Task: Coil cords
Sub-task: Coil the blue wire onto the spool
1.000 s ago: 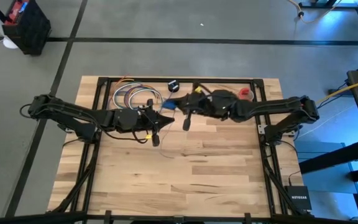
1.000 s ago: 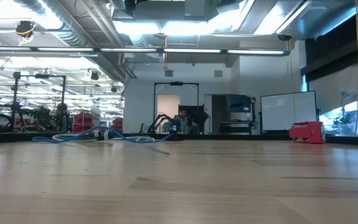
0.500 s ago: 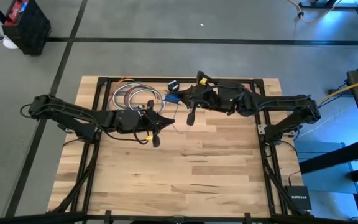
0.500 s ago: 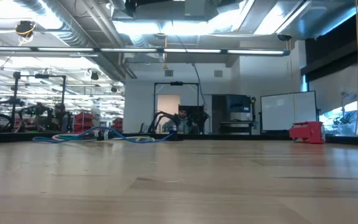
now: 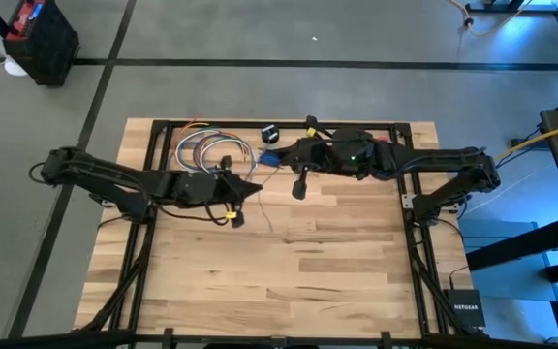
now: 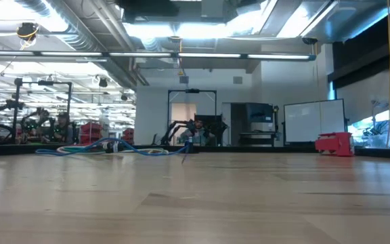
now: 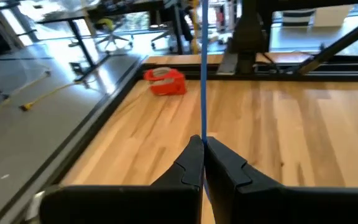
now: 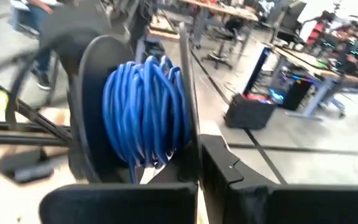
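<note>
The cord is thin and blue. Most of it is wound in a coil (image 8: 145,106) on a dark round spool (image 8: 95,106), seen as a blue spot (image 5: 269,155) in the high view. My right gripper (image 8: 197,142) is shut at that spool, near the far middle of the table (image 5: 281,157). From the coil a straight length of cord (image 7: 202,74) runs to my left gripper (image 7: 202,140), which is shut on it just to the left (image 5: 253,186). My left gripper pinches the single strand of cord (image 7: 202,132) between its two fingertips. The fingers come nearly level from the table's left and lie across the strand. It leaves them straight and taut, running toward the other gripper, clear of the table. My right gripper is shut on the spool's thin dark rim (image 8: 188,93) beside the blue coil, pinching it between the two fingers. They come about level from the table's right. The spool stands on edge at the fingertips, held up off the table.
A bundle of multicoloured looped wires (image 5: 206,150) lies at the far left of the table. A loose black disc (image 5: 269,131) sits at the far edge, and a red object (image 5: 384,145) on the far right. The wooden top (image 5: 298,262) stretches toward the near edge.
My right gripper has stayed about in place with the coil, turning a little. My left gripper has drawn back a little toward the table's left, keeping its hold on the strand.
</note>
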`<act>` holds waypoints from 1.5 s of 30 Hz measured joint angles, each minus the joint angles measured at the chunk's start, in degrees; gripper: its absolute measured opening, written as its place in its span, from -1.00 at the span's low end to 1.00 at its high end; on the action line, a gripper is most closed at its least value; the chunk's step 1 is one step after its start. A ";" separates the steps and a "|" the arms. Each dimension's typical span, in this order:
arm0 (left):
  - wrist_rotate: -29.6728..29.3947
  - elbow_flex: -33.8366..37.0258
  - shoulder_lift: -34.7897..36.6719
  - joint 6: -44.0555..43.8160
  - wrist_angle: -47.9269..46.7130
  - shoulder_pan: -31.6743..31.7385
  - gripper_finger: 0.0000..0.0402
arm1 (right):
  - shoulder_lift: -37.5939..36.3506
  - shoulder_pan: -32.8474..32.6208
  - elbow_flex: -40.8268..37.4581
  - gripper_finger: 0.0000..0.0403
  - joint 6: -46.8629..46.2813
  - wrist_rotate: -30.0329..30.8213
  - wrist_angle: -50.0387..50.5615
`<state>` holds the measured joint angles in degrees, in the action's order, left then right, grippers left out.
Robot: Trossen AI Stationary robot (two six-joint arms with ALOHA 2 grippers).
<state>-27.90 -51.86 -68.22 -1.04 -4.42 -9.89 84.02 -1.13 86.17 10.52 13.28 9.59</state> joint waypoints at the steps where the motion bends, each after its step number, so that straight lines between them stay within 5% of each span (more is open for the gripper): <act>1: -1.33 0.00 1.21 -0.07 -1.51 -0.27 -1.00 | -0.09 -0.04 0.12 -0.99 -0.04 0.82 1.17; 15: -4.09 0.07 12.55 -1.97 -7.79 -0.57 -1.00 | 1.26 -3.87 0.30 -0.99 0.20 9.95 13.89; 32: -3.82 0.00 12.17 -2.86 -2.72 -0.57 -1.00 | 13.85 -3.76 0.15 -0.99 3.39 19.61 13.71; 45: 0.96 -0.13 3.40 -3.21 8.46 -0.62 -1.00 | 15.35 -3.78 -0.02 -0.99 3.02 22.07 7.68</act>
<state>-26.94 -51.99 -64.82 -4.25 4.04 -10.50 99.37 -4.91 86.15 13.54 35.35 17.27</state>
